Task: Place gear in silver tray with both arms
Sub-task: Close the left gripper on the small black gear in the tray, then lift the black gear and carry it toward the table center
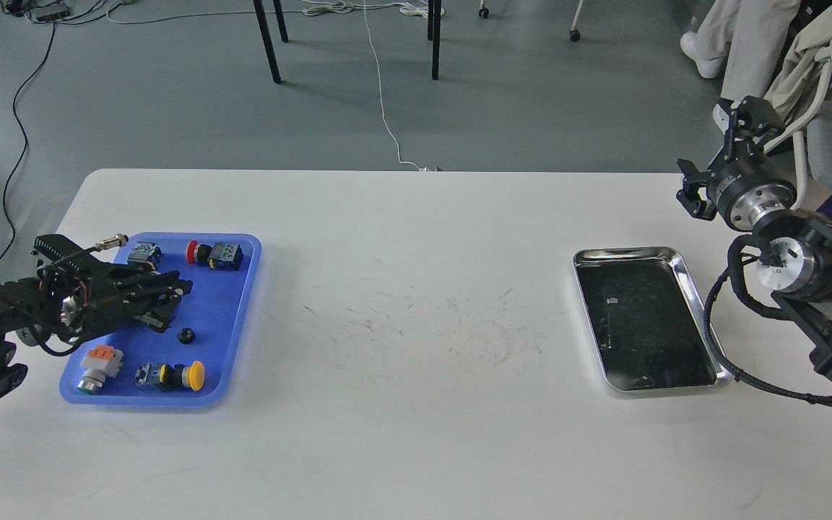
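**Here: left arm over the parts tray, silver tray waiting far right**

Leftmost, the left gripper (159, 300) reaching over the blue tray (243, 347), fingers (170, 283) parted a little and clamped on nothing visible. Just beyond the fingertips, a small dark round part (186, 336) on the tray floor, judged to be the gear, though too small for teeth to be made out. Around it: a red-capped button switch (214, 254) at the far rim, a yellow-capped one (170, 376) at the near rim, a grey and orange component (97, 365) near the corner.

Centre of the counter (416, 433) bare but scuffed.

Right, the silver tray (690, 289), well apart from the gear, holding no part. Beside and above it, the right gripper (737, 119) raised off the counter edge; seen dark, its fingers parted wide.

Risks, as judged: a low, small gear slipping from the fingertips or being nudged across the smooth tray; neighbouring switches knocked on approach; a fumbled handover over the long gap; the cable (719, 354) lying against the silver tray's rim dragging it.

Hidden: tray contents beneath the left arm; both arms cut off at the frame edges.
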